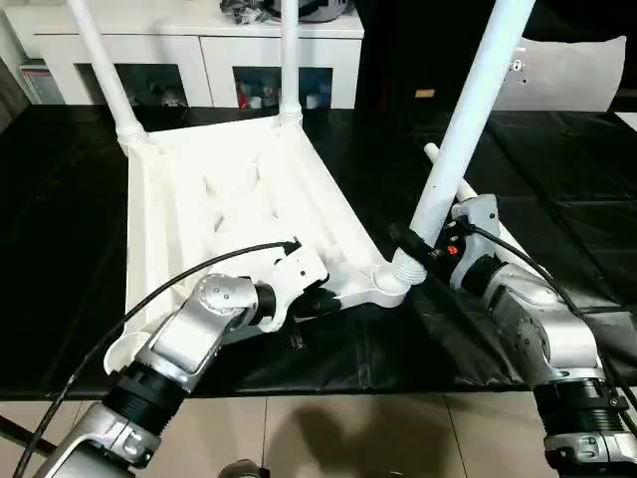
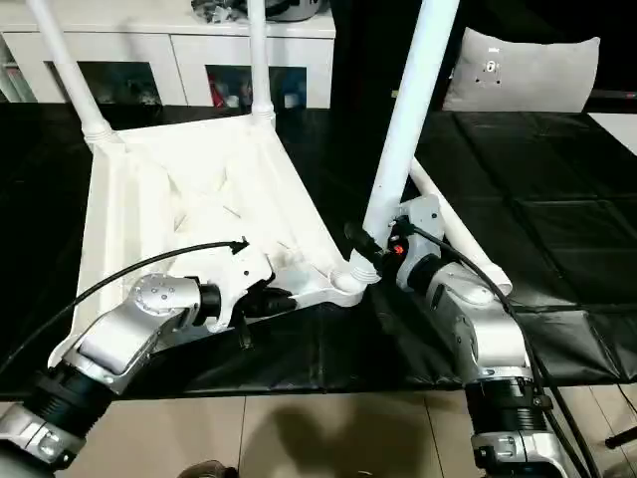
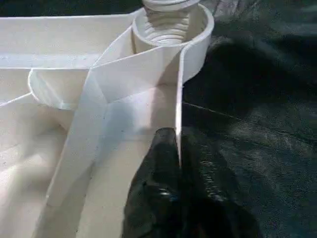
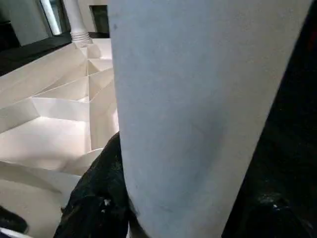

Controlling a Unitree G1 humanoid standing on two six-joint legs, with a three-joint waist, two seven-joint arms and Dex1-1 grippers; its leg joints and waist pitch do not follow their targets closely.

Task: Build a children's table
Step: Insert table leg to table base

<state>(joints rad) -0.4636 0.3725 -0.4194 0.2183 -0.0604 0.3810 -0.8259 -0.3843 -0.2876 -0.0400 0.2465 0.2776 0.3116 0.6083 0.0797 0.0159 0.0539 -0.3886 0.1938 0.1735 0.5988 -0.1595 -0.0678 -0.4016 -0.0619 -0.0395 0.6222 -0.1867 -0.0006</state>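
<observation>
Table top: upside down on the black counter, centre-left of frame.
Legs: three upright, cut off at the upper edge.
Near-right leg: foot tilted at the edge of the corner socket.
Left tool: pinching the top's rim wall.
Right tool: clamped around that leg's base, fingers partly hidden.

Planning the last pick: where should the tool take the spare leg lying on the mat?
Take the spare leg on its round shaft, toward the exposed far end. Come from above with the fingers across its axis: it lies flat on the mat, and its nearer stretch runs behind the right arm.
</observation>
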